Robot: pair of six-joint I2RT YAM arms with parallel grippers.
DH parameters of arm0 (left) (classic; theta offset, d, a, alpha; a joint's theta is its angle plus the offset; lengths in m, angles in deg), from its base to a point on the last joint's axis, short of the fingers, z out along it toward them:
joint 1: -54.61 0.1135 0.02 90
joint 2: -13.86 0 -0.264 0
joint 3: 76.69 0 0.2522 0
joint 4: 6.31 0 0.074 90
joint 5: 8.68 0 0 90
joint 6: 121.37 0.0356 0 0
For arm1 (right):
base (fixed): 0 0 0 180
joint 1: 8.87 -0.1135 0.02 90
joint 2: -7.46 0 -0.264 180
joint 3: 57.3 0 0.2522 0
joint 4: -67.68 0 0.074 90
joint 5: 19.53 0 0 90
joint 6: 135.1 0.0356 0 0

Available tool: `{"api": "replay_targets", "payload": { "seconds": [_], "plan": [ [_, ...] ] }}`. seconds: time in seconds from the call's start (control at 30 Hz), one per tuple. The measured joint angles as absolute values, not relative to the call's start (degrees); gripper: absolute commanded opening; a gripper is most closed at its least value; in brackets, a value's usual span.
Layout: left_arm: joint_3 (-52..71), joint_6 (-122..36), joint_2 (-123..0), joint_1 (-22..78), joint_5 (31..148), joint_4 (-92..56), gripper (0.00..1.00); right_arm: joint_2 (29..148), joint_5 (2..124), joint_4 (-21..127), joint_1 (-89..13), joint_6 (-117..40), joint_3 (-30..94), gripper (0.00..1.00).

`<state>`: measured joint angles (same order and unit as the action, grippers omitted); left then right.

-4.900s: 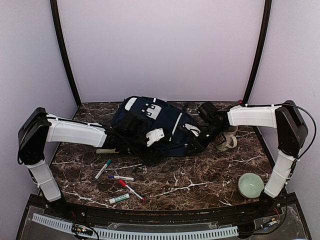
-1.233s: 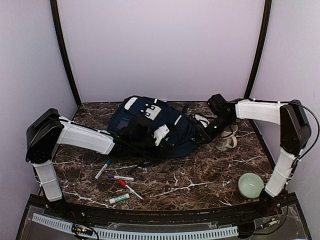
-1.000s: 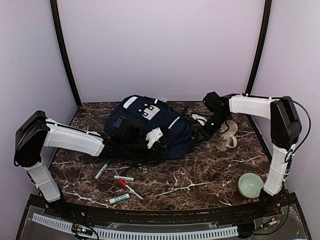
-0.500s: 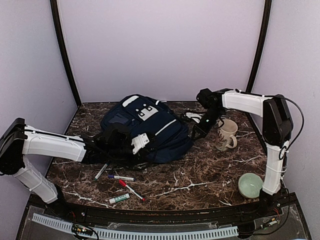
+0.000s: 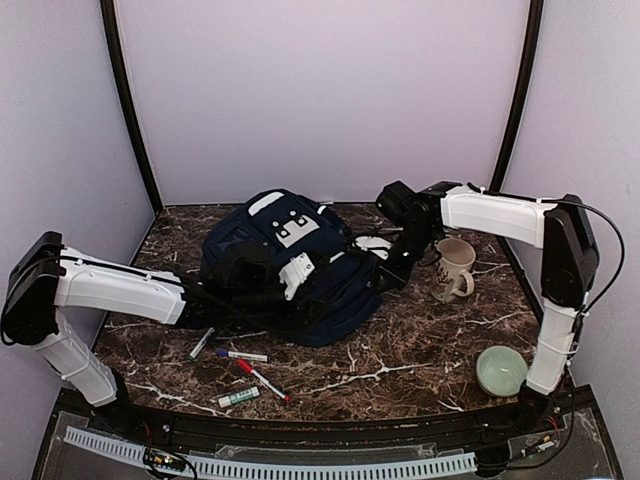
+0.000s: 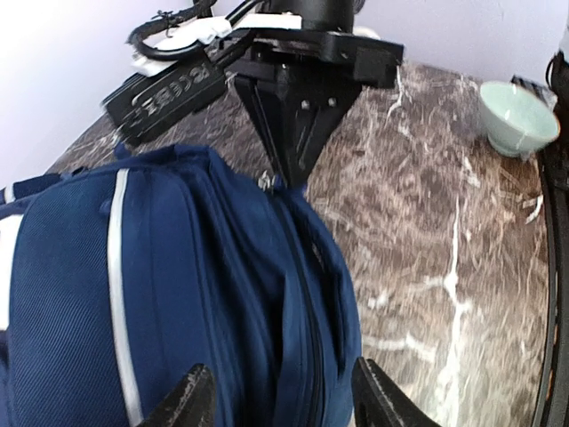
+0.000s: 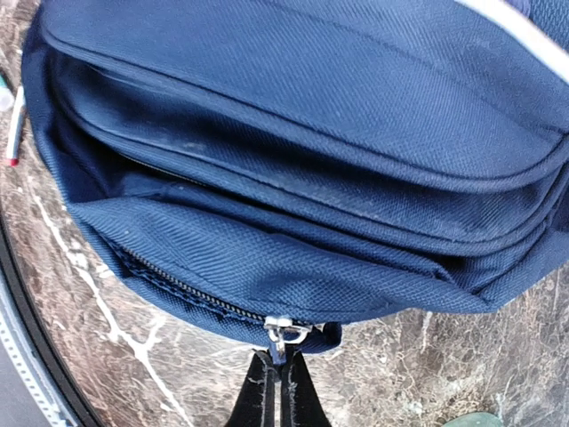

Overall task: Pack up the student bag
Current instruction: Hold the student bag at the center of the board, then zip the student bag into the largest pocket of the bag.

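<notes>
Markers (image 5: 242, 355) and a bowl (image 5: 501, 370) lie nearest, then the bag (image 5: 335, 290) mid-table, the left gripper (image 6: 283, 398) spread over its side, the right gripper (image 7: 277, 378) pinching its zip pull (image 7: 281, 334), a mug (image 5: 453, 266) just right.

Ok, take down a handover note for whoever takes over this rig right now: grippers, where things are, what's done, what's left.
Left gripper: open, fingers either side of the student bag, not gripping it.
Right gripper: shut on the zip pull at the bag's right end.
The bag lies mid-table. The markers lie loose in front of it, the mug is to its right, and the green bowl is near the right arm's base.
Done: zip pull grasped; nothing visibly packed.
To do, probably: run the zip open, load the markers, close the bag.
</notes>
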<state>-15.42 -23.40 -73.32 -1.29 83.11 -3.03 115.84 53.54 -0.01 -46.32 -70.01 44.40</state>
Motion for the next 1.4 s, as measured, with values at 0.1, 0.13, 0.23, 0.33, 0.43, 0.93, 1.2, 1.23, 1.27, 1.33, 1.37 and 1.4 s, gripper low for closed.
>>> {"api": "replay_targets", "payload": {
  "seconds": [0.1,0.13,0.23,0.33,0.43,0.93,1.2,1.23,1.27,1.33,1.37,1.4],
  "plan": [
    [-12.05,-26.16,-78.67,-1.29,84.37,0.18,0.55,114.86,53.12,-0.01,-46.91,-69.62,44.38,0.0],
    [-11.09,-26.97,-80.38,-1.29,84.92,1.06,0.55,114.68,53.01,-0.01,-47.0,-69.42,44.38,0.0],
    [-8.97,-28.91,-84.07,-1.23,86.23,2.43,0.55,114.59,52.32,0.05,-47.28,-68.96,44.03,0.0],
    [-7.44,-30.44,-86.56,-1.25,87.59,2.76,0.54,114.59,51.75,0.2,-47.61,-68.44,43.11,0.0],
    [-6.28,-31.71,-88.57,-1.25,88.66,3.46,0.48,114.42,50.92,0.6,-47.83,-68.15,42.26,0.0],
    [-3.09,-33.52,-93.84,-1.18,90.8,4.62,0.0,114.05,50.59,1.63,-47.85,-67.72,39.55,0.0],
    [-5.78,-31.78,-90.41,-1.18,91.26,4.12,0.0,114.35,49.5,2.61,-46.21,-67.52,38.85,0.0],
    [-6.28,-31.51,-89.77,-1.18,91.3,3.85,0.0,114.55,49.39,2.7,-45.69,-67.52,39.0,0.0],
    [-6.77,-31.27,-89.21,-1.18,91.37,3.57,0.0,114.92,49.41,2.72,-45.23,-67.5,39.27,0.0],
    [-8.06,-30.55,-87.59,-1.2,91.48,2.48,0.0,116.36,49.56,2.87,-43.65,-67.48,40.16,0.0],
    [-8.67,-30.29,-86.8,-1.23,91.52,1.84,0.0,117.22,49.71,3.22,-42.82,-67.48,40.47,0.0],
    [-9.19,-30.07,-86.12,-1.25,91.54,1.23,0.0,118.05,49.82,3.53,-42.01,-67.48,40.73,0.0]
  ]
}}
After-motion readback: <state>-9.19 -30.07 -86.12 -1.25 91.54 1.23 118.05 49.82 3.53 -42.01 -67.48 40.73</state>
